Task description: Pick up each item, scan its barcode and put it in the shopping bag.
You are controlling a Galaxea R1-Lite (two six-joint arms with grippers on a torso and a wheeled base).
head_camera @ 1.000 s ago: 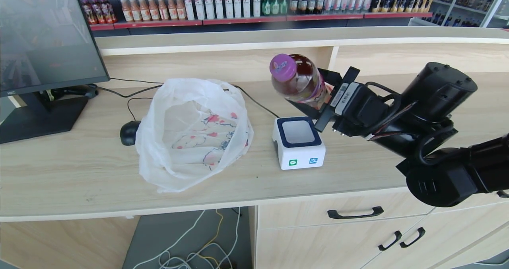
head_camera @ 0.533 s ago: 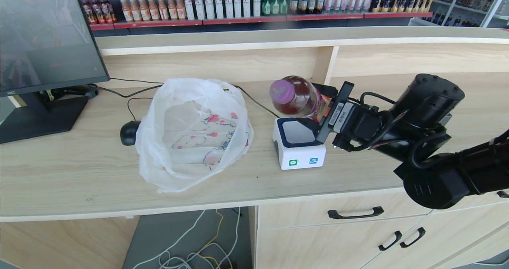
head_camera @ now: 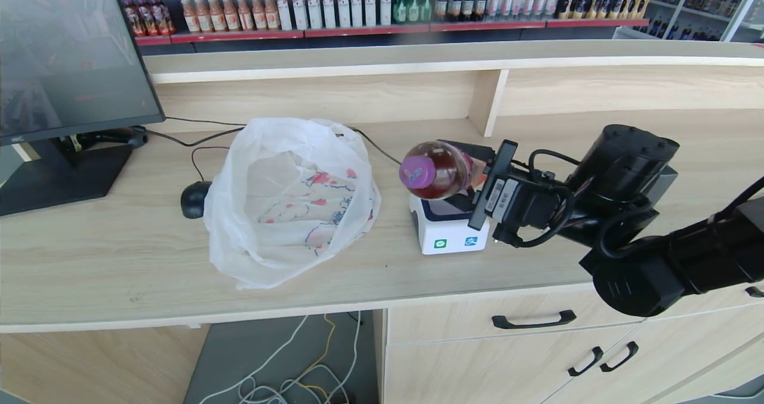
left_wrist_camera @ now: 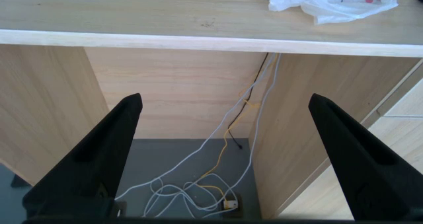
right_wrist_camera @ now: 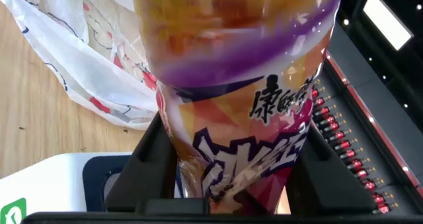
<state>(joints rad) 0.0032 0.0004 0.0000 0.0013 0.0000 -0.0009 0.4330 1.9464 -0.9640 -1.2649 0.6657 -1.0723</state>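
Wooden bench [head_camera: 119, 255] ran before drink shelves [head_camera: 382, 10], holding the shopping bag [head_camera: 286, 201] and scanner [head_camera: 447, 237]. My right tool [head_camera: 471, 174] gripped the bottle [head_camera: 439, 168] sideways close over the scanner; my left tool [left_wrist_camera: 225, 112] hung open. I judged a barcode turned away could fail the scan.

head: high, fwd-down over counter [head_camera: 119, 261] | L wrist: low, below it | R wrist: close-up bottle [right_wrist_camera: 231, 85] | shared: bag [head_camera: 286, 201]

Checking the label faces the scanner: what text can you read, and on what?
Bottle label: large brand characters, the rest crumpled or cut off.
Scanner: two icons, green and blue, no words.
Right gripper sticker: print too small.
Monitor corner mark: too small.
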